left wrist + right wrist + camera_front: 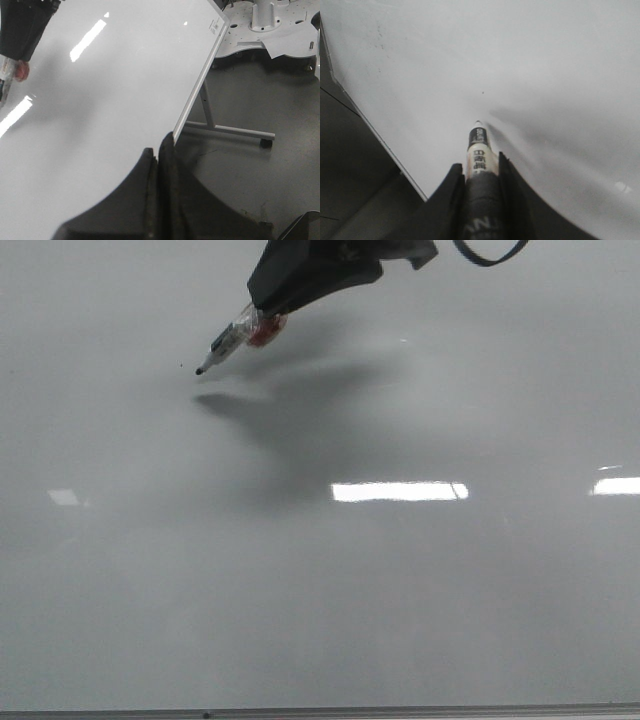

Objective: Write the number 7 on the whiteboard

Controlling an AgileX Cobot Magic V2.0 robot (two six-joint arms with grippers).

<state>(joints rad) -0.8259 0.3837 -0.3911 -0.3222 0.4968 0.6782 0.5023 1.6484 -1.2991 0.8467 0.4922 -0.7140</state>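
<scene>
Above the whiteboard (320,590), right fingers (454,186) clamping marker (228,343), left fingers (150,170) pressed together.

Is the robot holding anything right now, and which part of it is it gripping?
Yes. The right tool holds a marker by its rear barrel, tip pointing forward. The left tool is shut, empty.

Robot lab: whiteboard (115,85) on wheeled stand (235,131), grey floor (260,95), metal robot base (265,25).

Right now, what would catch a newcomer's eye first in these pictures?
The marker, clamped in the right pincer near the top of the front view, its tip angled down at the whiteboard. No 7 shows on the board, only bright glare patches right of centre.
</scene>
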